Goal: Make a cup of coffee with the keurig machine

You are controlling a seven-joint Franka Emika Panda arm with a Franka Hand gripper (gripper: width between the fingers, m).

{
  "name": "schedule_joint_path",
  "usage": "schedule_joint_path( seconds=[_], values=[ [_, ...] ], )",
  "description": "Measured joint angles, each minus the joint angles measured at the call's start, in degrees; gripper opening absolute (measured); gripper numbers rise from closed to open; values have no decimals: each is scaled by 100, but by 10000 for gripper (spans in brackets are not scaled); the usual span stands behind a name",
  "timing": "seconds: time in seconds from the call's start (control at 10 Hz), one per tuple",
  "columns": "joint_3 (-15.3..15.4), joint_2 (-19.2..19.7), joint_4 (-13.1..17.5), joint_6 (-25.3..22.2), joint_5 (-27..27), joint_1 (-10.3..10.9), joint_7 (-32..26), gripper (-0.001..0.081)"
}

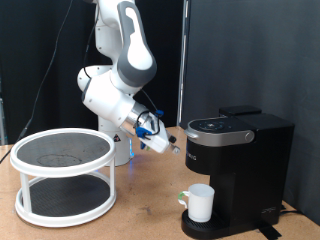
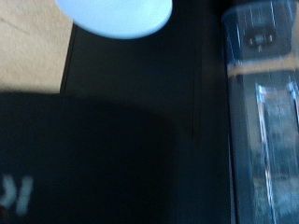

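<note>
The black keurig machine (image 1: 243,160) stands on the table at the exterior view's right, its top lid down. The white cup (image 1: 201,203) stands on the machine's round drip base, under the spout. My gripper (image 1: 174,146) hangs tilted just to the exterior view's left of the machine's upper front, level with the button panel and above the cup. In the wrist view the cup's rim (image 2: 117,13) shows next to the machine's dark body (image 2: 121,140), with a translucent finger (image 2: 266,140) along one edge. No pod is in view.
A white two-tier round rack with mesh shelves (image 1: 63,176) stands on the wooden table (image 1: 140,215) at the exterior view's left. The arm's white base stands behind it. A black curtain forms the backdrop.
</note>
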Motion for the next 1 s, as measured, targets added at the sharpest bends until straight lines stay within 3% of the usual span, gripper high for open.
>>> schedule_joint_path(
  seconds=[0.1, 0.4, 0.7, 1.0],
  values=[
    [-22, -195, -74, -98, -66, -25, 172, 734],
    [-27, -233, -66, -186, -32, -27, 175, 734],
    [-150, -743, -50, -737, 13, -71, 371, 734],
    [-203, -1328, -30, -927, 18, -99, 635, 734]
  ],
)
